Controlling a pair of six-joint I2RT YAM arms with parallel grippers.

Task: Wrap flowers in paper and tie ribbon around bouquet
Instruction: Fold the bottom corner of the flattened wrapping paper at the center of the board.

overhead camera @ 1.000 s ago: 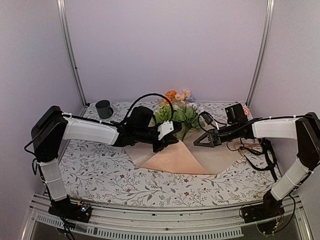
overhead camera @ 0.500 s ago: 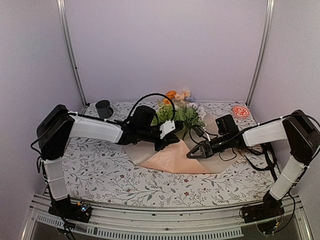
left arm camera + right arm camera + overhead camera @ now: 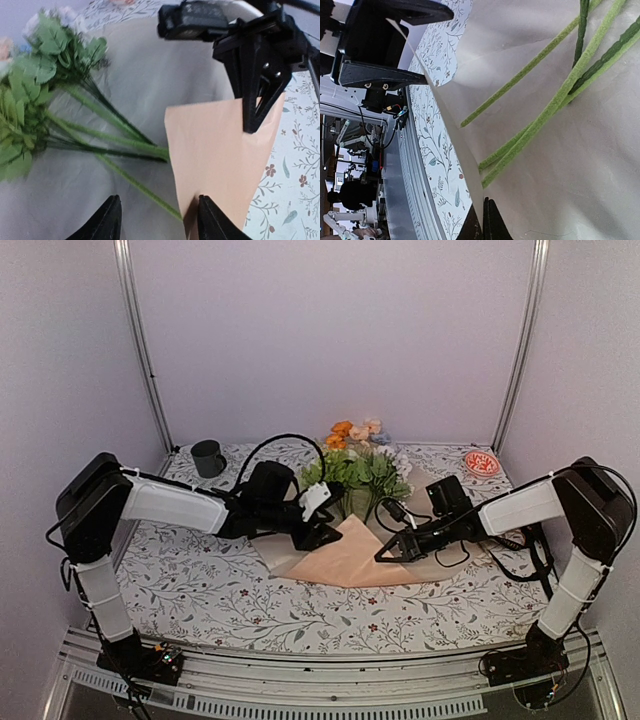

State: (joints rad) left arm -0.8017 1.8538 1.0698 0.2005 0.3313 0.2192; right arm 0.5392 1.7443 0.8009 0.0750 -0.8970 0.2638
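Paper (image 3: 345, 558) sits mid bench (image 3: 200, 585), flap folded over stems of the flowers (image 3: 355, 468). The right gripper (image 3: 384, 555) is clamped on the flap edge. The left gripper (image 3: 322, 536) has jaws apart, at the flap's left edge.

at centre of the floral-patterned white table cover (image 3: 200, 590): large peach-orange paper sheet (image 3: 345, 558), one part folded over itself. on the sheet: bunch of artificial flowers with long green stems (image 3: 355, 472), blooms toward the far wall, stem ends toward the near edge, tucked under the fold. left of the fold: left gripper (image 3: 326, 532). at the fold's right edge, touching: right gripper (image 3: 384, 556). far left corner: dark round mug (image 3: 208, 457). far right corner: small round red dish (image 3: 482, 462).
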